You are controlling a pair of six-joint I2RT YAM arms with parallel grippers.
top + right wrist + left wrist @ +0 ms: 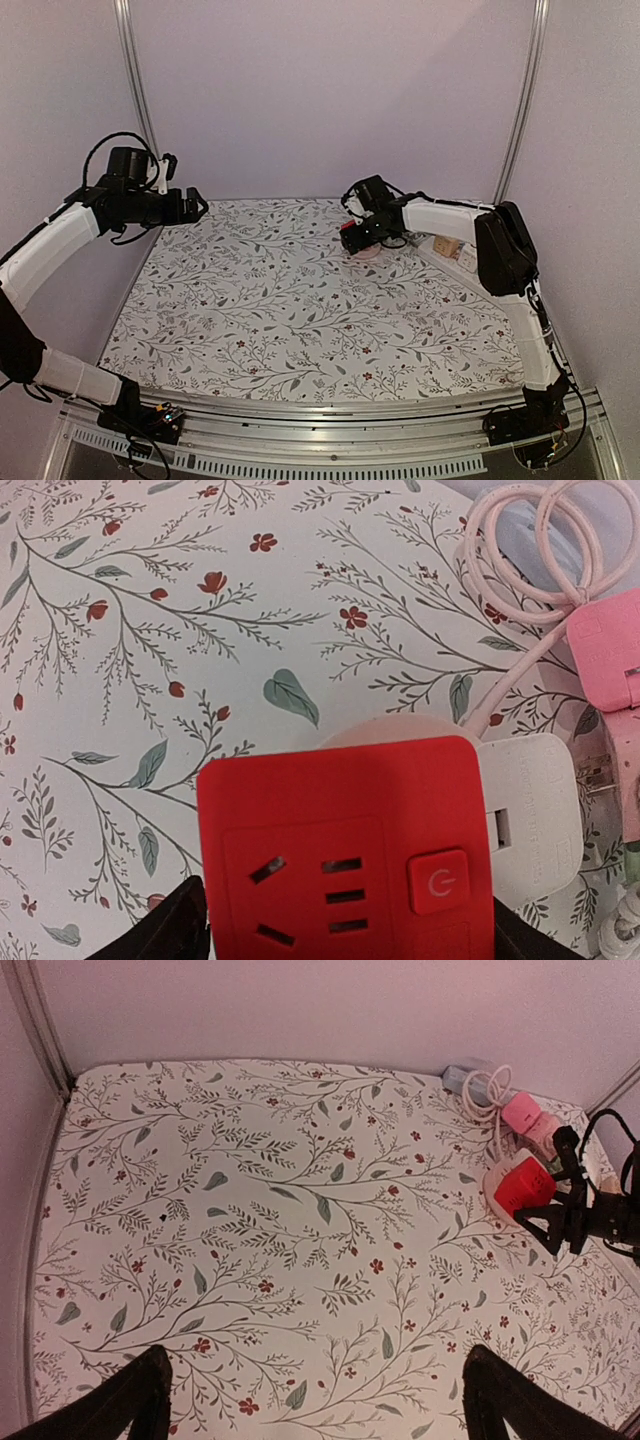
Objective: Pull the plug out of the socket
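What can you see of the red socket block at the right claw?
The red socket block looks like smooth plastic, square with rounded corners. The face toward the wrist camera carries slot openings and a square power button. It sits on a pale round base over the floral table. A white plug lies beside the block. The right claw straddles it; contact is unclear.

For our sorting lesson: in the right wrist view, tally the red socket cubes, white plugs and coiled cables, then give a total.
red socket cube: 1
white plug: 1
coiled cable: 1
Total: 3
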